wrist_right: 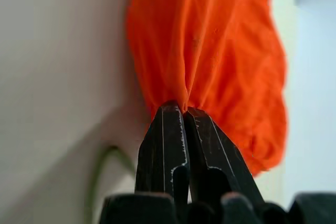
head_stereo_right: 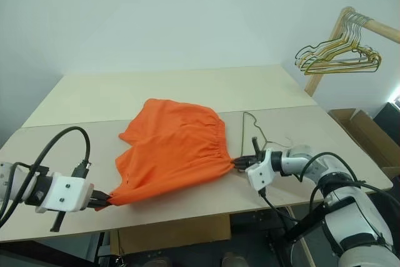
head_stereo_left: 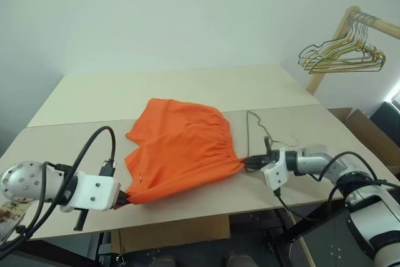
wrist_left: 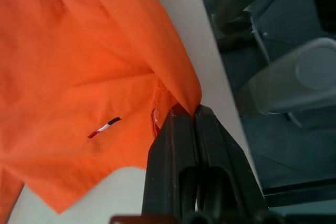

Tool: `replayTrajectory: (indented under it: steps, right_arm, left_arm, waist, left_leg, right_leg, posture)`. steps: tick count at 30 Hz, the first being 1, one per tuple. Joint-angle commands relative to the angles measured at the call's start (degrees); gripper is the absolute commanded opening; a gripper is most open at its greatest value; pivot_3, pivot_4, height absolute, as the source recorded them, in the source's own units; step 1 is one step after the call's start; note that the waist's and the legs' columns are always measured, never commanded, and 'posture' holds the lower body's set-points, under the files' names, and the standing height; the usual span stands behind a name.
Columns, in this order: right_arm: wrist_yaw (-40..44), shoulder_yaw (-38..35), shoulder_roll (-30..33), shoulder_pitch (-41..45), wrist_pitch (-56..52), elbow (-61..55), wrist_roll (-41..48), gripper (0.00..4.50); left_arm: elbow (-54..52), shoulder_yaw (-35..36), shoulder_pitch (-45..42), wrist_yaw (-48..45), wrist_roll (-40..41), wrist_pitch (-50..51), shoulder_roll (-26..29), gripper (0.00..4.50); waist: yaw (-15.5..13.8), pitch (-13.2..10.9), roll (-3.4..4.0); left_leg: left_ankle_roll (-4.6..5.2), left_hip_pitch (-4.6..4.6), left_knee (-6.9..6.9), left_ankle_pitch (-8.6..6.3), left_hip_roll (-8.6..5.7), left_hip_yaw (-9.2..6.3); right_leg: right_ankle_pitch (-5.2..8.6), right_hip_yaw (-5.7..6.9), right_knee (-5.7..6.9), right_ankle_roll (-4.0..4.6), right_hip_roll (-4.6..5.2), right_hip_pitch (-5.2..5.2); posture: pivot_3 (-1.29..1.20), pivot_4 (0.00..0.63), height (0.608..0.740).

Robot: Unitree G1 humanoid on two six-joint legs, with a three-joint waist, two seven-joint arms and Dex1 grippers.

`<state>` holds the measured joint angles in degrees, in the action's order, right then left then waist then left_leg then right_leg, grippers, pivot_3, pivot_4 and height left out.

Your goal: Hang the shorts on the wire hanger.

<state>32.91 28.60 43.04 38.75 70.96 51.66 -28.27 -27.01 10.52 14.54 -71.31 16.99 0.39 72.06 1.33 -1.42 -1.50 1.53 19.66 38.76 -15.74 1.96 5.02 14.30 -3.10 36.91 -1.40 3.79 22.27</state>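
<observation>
The shorts (head_stereo_left: 178,148) lie spread on the desk (head_stereo_left: 187,89) toward its near edge, pulled between both grippers. The left gripper (wrist_left: 185,113) has its fingers pinched tight on a fabric corner right at the near edge; the right gripper (wrist_right: 182,109) clamps the bunched waistband end. The wire hanger (head_stereo_left: 259,130) lies flat just beside the right gripper. The far half of the desk is bare except for the shorts' far end. A small red, white and black tag (wrist_left: 105,127) shows no readable writing.
</observation>
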Motion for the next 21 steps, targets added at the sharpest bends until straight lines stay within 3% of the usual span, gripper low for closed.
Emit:
replayTrajectory:
  steps: [1, 14, 15, 21]
  right_arm:
    - [-0.3, -0.9, 3.7, -1.1, 0.5, -3.0, -1.5, 0.0]
    - [-5.4, -3.6, 9.4, -10.6, -0.5, -13.3, -2.8, 0.0]
    - [-5.7, -3.9, 9.2, -11.4, -1.2, -14.3, -2.8, 0.0]
    - [-0.1, -4.1, 13.0, -18.8, -6.1, -24.4, 6.8, 1.83]
  left_arm:
    - [-5.8, 1.9, 1.8, 1.1, -0.2, 3.5, -1.2, 0.06]
    - [-15.8, 2.8, 9.3, 1.4, -1.9, 10.8, -3.8, 0.06]
    - [-15.8, 2.8, 10.0, 1.2, -2.5, 10.4, -3.8, 0.23]
    - [-12.4, 4.9, 10.9, 0.7, -5.2, 5.9, -5.5, 1.9]
  waist:
    - [-0.1, 0.0, 0.0]
    - [0.8, 0.0, -0.08]
    - [1.0, 0.0, -0.09]
    - [1.1, 0.0, -0.12]
  left_leg:
    - [0.01, 0.0, 0.0, -0.01, -0.01, 0.02]
    - [0.12, -0.18, -0.01, -0.08, -0.01, 0.15]
    - [0.12, -0.2, -0.02, -0.08, 0.0, 0.15]
    - [0.15, -0.31, -0.05, -0.1, -0.01, 0.2]
  right_leg:
    - [0.0, -0.04, 0.0, 0.0, 0.0, 0.01]
    - [0.1, -0.26, -0.01, 0.03, 0.02, -0.06]
    - [0.11, -0.27, -0.01, 0.03, 0.02, -0.08]
    - [0.16, -0.3, -0.01, 0.02, 0.07, -0.16]
  posture:
    - [0.06, 0.0, 0.74]
    - [0.01, 0.0, 0.74]
    - [0.01, 0.0, 0.74]
    - [0.03, 0.0, 0.74]
